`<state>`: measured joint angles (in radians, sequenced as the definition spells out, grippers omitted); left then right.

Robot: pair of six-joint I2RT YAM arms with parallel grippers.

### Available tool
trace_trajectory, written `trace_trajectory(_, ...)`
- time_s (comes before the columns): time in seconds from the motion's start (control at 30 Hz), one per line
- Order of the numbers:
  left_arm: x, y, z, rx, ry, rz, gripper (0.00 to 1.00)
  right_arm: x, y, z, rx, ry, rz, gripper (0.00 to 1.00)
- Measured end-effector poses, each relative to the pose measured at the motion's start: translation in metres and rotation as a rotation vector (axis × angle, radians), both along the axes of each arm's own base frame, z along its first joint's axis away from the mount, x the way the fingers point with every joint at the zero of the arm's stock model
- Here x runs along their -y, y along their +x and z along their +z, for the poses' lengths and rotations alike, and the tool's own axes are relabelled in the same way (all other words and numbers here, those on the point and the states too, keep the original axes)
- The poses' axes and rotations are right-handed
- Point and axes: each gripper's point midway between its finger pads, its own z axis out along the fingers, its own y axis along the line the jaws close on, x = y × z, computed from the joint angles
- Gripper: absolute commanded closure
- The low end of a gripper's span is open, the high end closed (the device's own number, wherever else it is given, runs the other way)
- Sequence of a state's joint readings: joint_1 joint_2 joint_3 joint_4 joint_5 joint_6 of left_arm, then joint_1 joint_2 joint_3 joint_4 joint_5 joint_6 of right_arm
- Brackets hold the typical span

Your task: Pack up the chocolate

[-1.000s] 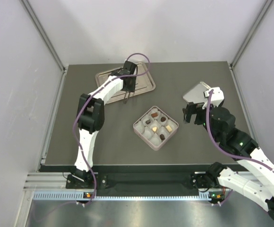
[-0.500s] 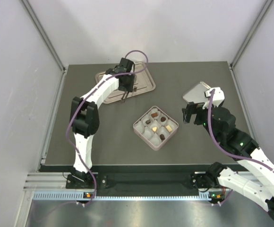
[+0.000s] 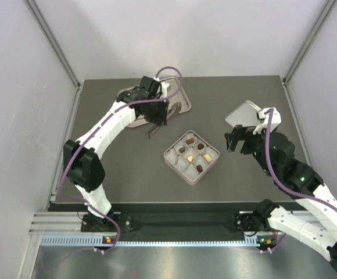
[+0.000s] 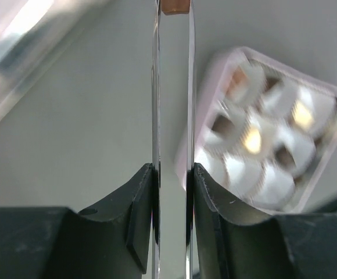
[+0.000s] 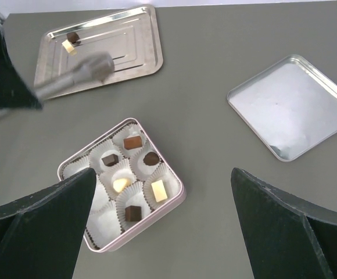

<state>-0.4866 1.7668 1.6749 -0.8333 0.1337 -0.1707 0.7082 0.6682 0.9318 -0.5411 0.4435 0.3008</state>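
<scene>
My left gripper (image 3: 158,111) (image 4: 173,174) is shut on a pair of metal tongs (image 4: 156,104), whose tips (image 3: 150,135) pinch a small brown chocolate (image 4: 174,6) above the table between the left tray and the box. The pink box (image 3: 169,152) (image 5: 177,200) (image 4: 284,63) holds several chocolates in white paper cups: dark ones (image 5: 132,213) and cream ones (image 5: 159,190). One dark piece (image 5: 72,38) and one cream piece (image 5: 68,48) lie on the left silver tray (image 5: 139,64). My right gripper (image 3: 233,139) (image 5: 162,171) is open and empty, hovering right of the box.
A second silver tray (image 3: 243,114) (image 5: 290,107) lies bare at the back right, near my right gripper. The left tray (image 3: 183,103) sits at the back of the dark table. Grey walls close in the table on three sides.
My left arm has swung its elbow out to the left and carried the tongs from over the left tray forward, off its front edge, towards the box. The right arm has barely moved.
</scene>
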Motion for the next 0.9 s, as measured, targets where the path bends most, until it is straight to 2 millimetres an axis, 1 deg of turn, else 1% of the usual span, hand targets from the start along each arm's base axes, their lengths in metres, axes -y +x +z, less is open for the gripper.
trace_trajectory(0.07,0.01,-0.026,-0.004,-0.029,0.008,-0.058,0.67,0.0,-0.001,0.0,-0.002,0.011,-0.002,0.0)
trace_trajectory(0.1,0.017,-0.045,-0.006,-0.047,0.013,-0.099,0.67,0.001,-0.002,0.001,-0.002,0.017,-0.003,0.0)
trace_trajectory(0.2,0.031,-0.083,-0.009,-0.079,0.02,-0.182,0.67,0.002,-0.004,0.002,-0.001,0.029,-0.004,0.0)
trace_trajectory(0.27,0.037,-0.108,-0.011,-0.099,0.019,-0.231,0.67,0.002,-0.005,0.002,-0.001,0.034,-0.006,0.0)
trace_trajectory(0.33,0.039,-0.129,-0.011,-0.113,0.01,-0.264,0.67,0.003,-0.006,0.002,-0.006,0.036,-0.007,0.0)
trace_trajectory(0.5,0.038,-0.159,-0.011,-0.14,-0.016,-0.304,0.67,0.005,-0.008,0.003,-0.007,0.038,-0.008,0.0)
trace_trajectory(0.6,0.036,-0.172,-0.018,-0.169,-0.023,-0.317,0.67,0.007,-0.011,0.003,-0.008,0.043,-0.009,0.0)
trace_trajectory(0.77,0.033,-0.189,-0.031,-0.217,-0.015,-0.33,0.66,0.009,-0.013,0.004,-0.006,0.046,-0.01,0.0)
trace_trajectory(0.9,0.032,-0.197,-0.033,-0.232,-0.023,-0.339,0.66,0.009,-0.014,0.008,-0.001,0.055,-0.011,0.0)
